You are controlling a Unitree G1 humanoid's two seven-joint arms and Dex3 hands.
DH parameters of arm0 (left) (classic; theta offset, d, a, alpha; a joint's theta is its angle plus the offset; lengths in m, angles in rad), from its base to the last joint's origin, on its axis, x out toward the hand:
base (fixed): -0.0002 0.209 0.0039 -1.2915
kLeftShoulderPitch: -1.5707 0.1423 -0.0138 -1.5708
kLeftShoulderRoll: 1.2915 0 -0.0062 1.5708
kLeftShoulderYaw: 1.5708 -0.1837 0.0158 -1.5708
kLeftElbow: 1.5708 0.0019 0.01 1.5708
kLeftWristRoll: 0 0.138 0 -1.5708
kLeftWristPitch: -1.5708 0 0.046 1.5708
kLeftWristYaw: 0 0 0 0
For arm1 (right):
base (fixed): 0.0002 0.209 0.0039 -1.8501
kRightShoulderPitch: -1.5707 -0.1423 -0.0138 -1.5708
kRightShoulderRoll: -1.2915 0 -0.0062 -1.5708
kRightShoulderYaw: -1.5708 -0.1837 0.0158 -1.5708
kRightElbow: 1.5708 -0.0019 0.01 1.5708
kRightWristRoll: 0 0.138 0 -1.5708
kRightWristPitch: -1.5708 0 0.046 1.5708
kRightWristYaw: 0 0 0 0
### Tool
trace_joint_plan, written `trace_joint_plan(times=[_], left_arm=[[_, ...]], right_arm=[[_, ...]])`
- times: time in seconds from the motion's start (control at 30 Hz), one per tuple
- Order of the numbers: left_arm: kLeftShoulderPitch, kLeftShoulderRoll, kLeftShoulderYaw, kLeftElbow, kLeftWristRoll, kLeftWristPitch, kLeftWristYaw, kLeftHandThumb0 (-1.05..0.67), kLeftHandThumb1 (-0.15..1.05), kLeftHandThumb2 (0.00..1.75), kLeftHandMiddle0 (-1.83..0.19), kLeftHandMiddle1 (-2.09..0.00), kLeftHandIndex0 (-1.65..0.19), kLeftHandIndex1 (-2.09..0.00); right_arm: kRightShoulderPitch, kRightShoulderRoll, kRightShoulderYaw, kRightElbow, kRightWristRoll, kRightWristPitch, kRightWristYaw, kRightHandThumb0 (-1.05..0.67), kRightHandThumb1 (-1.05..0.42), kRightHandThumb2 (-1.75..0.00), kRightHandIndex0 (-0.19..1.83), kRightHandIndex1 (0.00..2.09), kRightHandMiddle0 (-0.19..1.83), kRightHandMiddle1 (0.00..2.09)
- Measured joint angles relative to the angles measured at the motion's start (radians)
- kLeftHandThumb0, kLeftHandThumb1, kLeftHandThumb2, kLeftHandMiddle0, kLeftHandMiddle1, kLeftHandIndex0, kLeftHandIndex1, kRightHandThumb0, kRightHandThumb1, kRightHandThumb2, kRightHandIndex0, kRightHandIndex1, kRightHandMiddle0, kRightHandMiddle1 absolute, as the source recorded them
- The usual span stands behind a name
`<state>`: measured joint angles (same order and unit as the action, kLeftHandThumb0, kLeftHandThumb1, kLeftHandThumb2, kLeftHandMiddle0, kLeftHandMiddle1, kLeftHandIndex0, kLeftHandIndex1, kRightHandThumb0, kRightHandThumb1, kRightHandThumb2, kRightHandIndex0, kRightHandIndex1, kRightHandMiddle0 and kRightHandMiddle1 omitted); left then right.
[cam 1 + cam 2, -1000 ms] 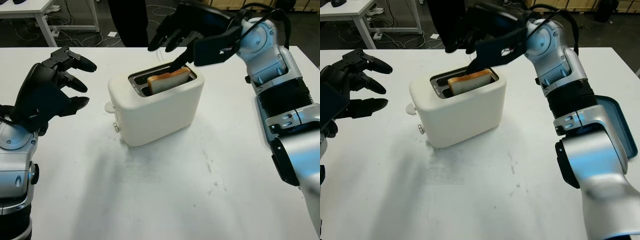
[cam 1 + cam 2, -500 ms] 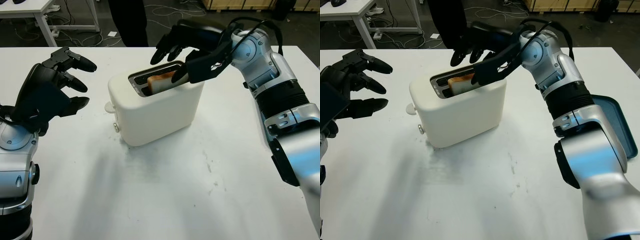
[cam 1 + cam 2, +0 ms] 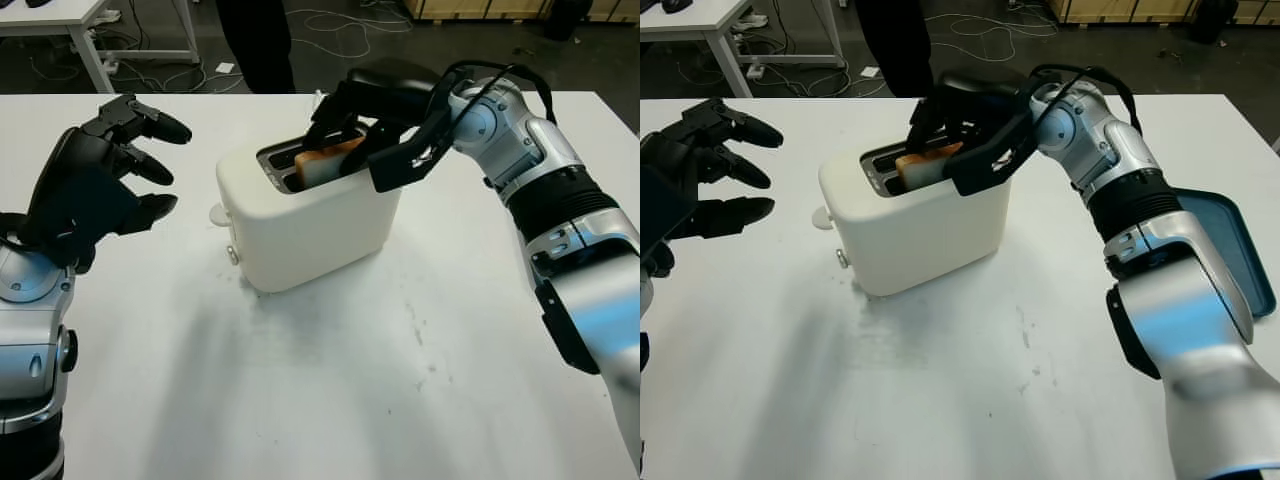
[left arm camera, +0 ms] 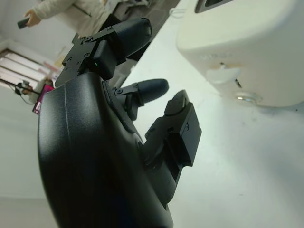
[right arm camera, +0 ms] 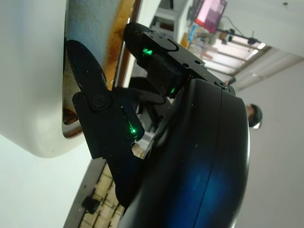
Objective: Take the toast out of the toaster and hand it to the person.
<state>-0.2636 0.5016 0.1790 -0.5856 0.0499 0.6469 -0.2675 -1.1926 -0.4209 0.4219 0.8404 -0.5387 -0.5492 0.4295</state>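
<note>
right hand [image 3: 365, 120] over toaster [image 3: 310, 215] mid desk [image 3: 330, 400], fingers closing around toast [image 3: 325, 160] sticking up from slot. left hand [image 3: 95, 185] open, held above desk's left side.

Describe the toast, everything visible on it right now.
The toast is one pale slice with a browner crust along its top edge, standing upright in the slot of the white toaster, with only its upper part sticking out. The right hand has come down over the slot; its fingers sit on the far side of the slice and its thumb on the near side, against the toaster top. Whether they actually pinch the slice can't be told.
</note>
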Motion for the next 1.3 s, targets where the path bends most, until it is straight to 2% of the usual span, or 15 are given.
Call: trace_joint_plan(times=[0.07, 0.2, 0.3, 0.43, 0.53, 0.6, 0.67, 0.73, 0.8, 0.9, 1.0, 1.03, 1.17, 1.3], left_arm=[[0.0, 0.0, 0.0, 0.0, 0.003, -0.001, 0.0, 0.45, 0.92, 0.32, -0.3, -1.5, -0.26, -1.21], [0.0, 0.0, 0.0, 0.0, 0.007, -0.001, 0.0, 0.45, 0.92, 0.32, -0.29, -1.5, -0.26, -1.2], [0.0, 0.0, 0.0, 0.0, 0.007, 0.0, 0.0, 0.44, 0.92, 0.31, -0.29, -1.49, -0.26, -1.2], [0.002, 0.0, 0.001, 0.0, 0.007, 0.0, 0.0, 0.45, 0.92, 0.33, -0.29, -1.48, -0.26, -1.19], [0.003, 0.0, 0.002, 0.0, 0.007, 0.001, 0.0, 0.46, 0.92, 0.34, -0.29, -1.48, -0.26, -1.18], [0.003, 0.0, 0.002, 0.0, 0.007, 0.001, 0.0, 0.46, 0.92, 0.34, -0.29, -1.49, -0.26, -1.18], [0.003, 0.0, 0.003, 0.0, 0.007, 0.001, 0.0, 0.46, 0.92, 0.33, -0.3, -1.5, -0.26, -1.19], [0.003, 0.0, 0.003, 0.0, 0.007, 0.001, 0.0, 0.45, 0.92, 0.32, -0.3, -1.5, -0.26, -1.19], [0.003, 0.0, 0.003, 0.0, 0.007, 0.001, 0.0, 0.45, 0.92, 0.32, -0.3, -1.5, -0.27, -1.19], [0.003, 0.0, 0.003, 0.0, 0.007, 0.001, 0.0, 0.44, 0.92, 0.32, -0.3, -1.5, -0.27, -1.19], [0.003, 0.0, 0.004, 0.0, 0.006, 0.001, 0.0, 0.46, 0.92, 0.34, -0.29, -1.51, -0.26, -1.19], [0.003, 0.0, 0.005, 0.0, 0.006, 0.001, 0.0, 0.47, 0.92, 0.34, -0.29, -1.51, -0.26, -1.2], [0.004, -0.004, 0.007, 0.001, 0.006, -0.003, 0.0, 0.45, 0.92, 0.33, -0.29, -1.51, -0.27, -1.21], [0.003, -0.004, 0.007, 0.001, 0.006, -0.004, 0.0, 0.44, 0.92, 0.33, -0.28, -1.51, -0.25, -1.2]], right_arm=[[0.0, 0.0, 0.003, 0.001, -0.003, -0.002, -0.001, -0.44, -0.69, 0.0, 0.57, 1.41, 0.96, 0.02], [0.0, 0.0, 0.007, 0.003, -0.005, -0.015, -0.003, -0.42, -0.71, 0.0, 0.67, 1.0, 0.99, 0.02], [0.0, 0.0, 0.008, 0.006, -0.005, -0.029, -0.003, -0.41, -0.71, 0.0, 0.74, 0.91, 1.04, 0.04], [0.0, 0.0, 0.0, 0.007, 0.013, -0.03, 0.033, -0.38, -0.72, 0.0, 0.85, 0.89, 1.12, 0.08], [0.0, 0.0, -0.002, 0.005, 0.015, -0.027, 0.049, -0.41, -0.72, 0.0, 0.96, 0.95, 1.22, 0.15], [0.0, 0.0, -0.002, 0.0, 0.013, -0.027, 0.05, -0.46, -0.73, 0.0, 0.96, 1.08, 1.24, 0.24], [0.0, 0.0, 0.0, -0.004, 0.01, -0.027, 0.048, -0.5, -0.74, 0.0, 0.96, 1.27, 1.11, 0.62], [0.0, 0.0, 0.006, -0.007, 0.003, -0.027, 0.039, -0.54, -0.75, 0.0, 0.97, 1.33, 1.02, 0.87], [0.0, -0.001, 0.02, -0.007, -0.013, -0.031, 0.022, -0.56, -0.77, 0.0, 0.98, 1.39, 0.98, 1.0], [-0.007, -0.014, 0.054, -0.015, -0.064, -0.058, -0.031, -0.6, -0.86, -0.01, 0.99, 1.67, 0.92, 1.37], [-0.017, -0.029, 0.092, -0.022, -0.13, -0.085, -0.108, -0.62, -0.91, -0.13, 1.1, 1.51, 1.0, 1.17], [-0.02, -0.033, 0.105, -0.025, -0.155, -0.092, -0.139, -0.62, -0.92, -0.19, 1.11, 1.51, 1.0, 1.21], [-0.024, -0.049, 0.141, -0.028, -0.223, -0.113, -0.241, -0.58, -0.92, -0.34, 1.08, 1.71, 0.85, 1.65], [-0.026, -0.06, 0.165, -0.019, -0.263, -0.126, -0.314, -0.54, -0.92, -0.41, 1.1, 1.74, 0.82, 1.74]])
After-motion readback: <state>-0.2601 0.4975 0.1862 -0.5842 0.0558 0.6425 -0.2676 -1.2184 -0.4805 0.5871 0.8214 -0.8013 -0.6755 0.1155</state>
